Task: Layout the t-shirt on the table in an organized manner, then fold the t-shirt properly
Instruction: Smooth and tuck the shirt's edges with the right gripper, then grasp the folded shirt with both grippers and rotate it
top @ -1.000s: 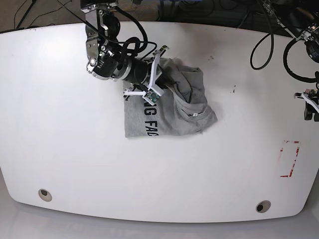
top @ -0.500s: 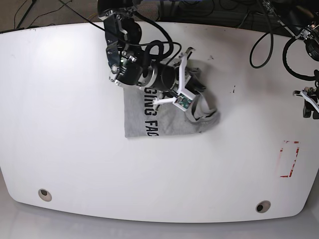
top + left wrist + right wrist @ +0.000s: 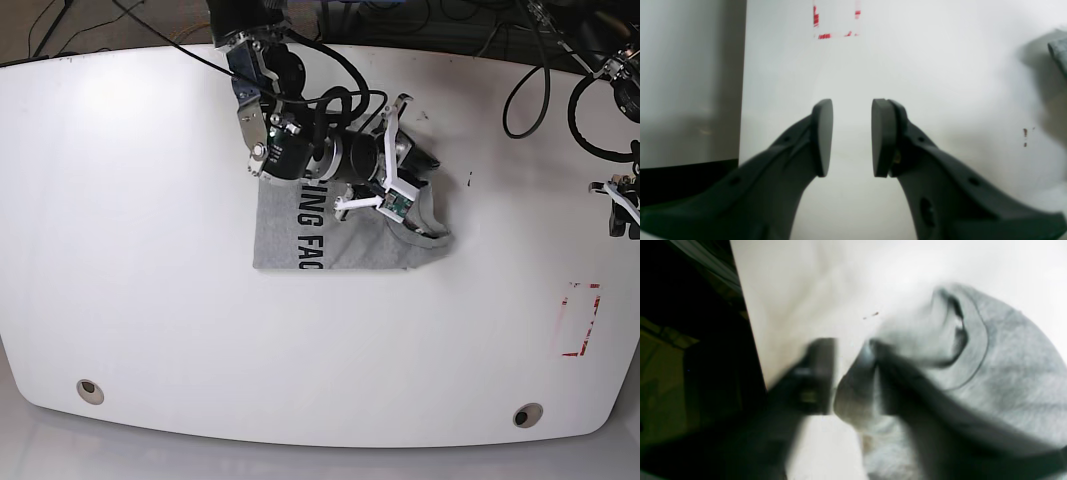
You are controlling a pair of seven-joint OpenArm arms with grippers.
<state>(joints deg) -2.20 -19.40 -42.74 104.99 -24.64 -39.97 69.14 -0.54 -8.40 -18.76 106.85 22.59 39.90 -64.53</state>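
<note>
Laying-out step: my right gripper (image 3: 848,373), jaws parted with a fold of the t-shirt (image 3: 330,235) between them near the table's (image 3: 150,300) far edge, must next spread the bunched cloth; my left gripper (image 3: 851,136) waits empty and part-open by the right edge.

the table (image 3: 130,250) is bare along its whole left side and across the near edge, so a gripper can pass freely there. the only bulk is the t-shirt (image 3: 330,235), bunched toward the far edge a little right of centre, with the right arm (image 3: 300,140) stretched over it from the far edge and blocking that approach. open white surface runs from the shirt to the right edge. the left gripper (image 3: 625,215) hangs at that right edge, over bare tabletop.
</note>
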